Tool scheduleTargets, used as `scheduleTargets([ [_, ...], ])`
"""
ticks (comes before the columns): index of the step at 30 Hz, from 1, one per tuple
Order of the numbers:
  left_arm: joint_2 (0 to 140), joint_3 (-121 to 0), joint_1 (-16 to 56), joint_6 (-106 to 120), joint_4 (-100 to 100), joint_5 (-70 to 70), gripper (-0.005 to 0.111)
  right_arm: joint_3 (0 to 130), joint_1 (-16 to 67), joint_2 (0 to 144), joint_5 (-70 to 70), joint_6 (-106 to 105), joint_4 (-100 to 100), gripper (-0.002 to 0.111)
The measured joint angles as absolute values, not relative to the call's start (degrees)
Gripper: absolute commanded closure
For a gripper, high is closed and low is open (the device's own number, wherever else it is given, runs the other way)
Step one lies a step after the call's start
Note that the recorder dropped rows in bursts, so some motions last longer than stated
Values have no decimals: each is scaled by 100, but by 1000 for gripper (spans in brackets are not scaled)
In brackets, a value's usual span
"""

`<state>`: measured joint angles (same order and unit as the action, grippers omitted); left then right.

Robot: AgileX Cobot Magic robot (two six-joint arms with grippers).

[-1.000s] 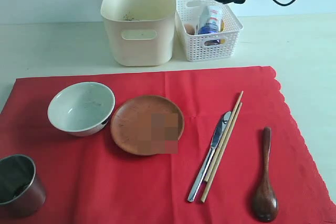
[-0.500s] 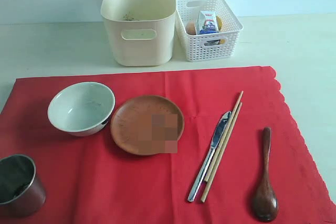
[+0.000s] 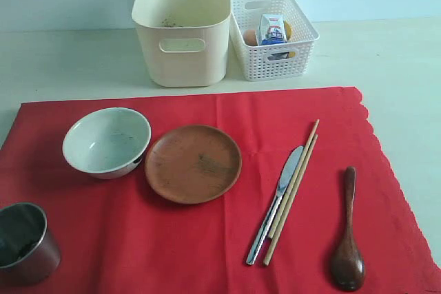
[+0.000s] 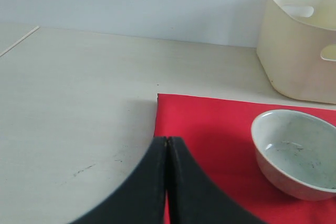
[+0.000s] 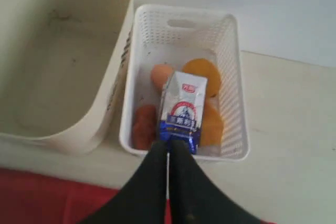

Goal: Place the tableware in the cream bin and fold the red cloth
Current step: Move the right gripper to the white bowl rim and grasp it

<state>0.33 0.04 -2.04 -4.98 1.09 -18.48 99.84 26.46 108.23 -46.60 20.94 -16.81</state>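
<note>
Right pincer is pinched closed, empty, hanging over the packet in the basket. Left pincer is closed too, above the cloth edge, bowl nearby.

The exterior view looks down across the red cloth toward the cream bin. The left wrist view sits low at the cloth's corner, facing that bin. The right wrist view looks steeply down on it and the white basket.

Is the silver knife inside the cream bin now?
No, the silver knife lies on the red cloth beside the chopsticks, apart from the cream bin.
</note>
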Motion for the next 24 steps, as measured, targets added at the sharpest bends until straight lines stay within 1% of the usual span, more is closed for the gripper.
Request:
scheduleTargets([
  [6,33,4,-204,-498,109,-1848,105,9984,3410,10823,-4813,1951,-1484,108],
  [9,33,4,-204,-498,109,-1848,105,9997,3609,10878,-4813,1617,-861,108],
  [16,33,4,-204,-498,109,-1848,105,9997,3611,11243,-4833,1003,461,108],
  [24,33,4,-204,-498,109,-1848,105,9997,3611,11749,-4876,828,1178,108],
])
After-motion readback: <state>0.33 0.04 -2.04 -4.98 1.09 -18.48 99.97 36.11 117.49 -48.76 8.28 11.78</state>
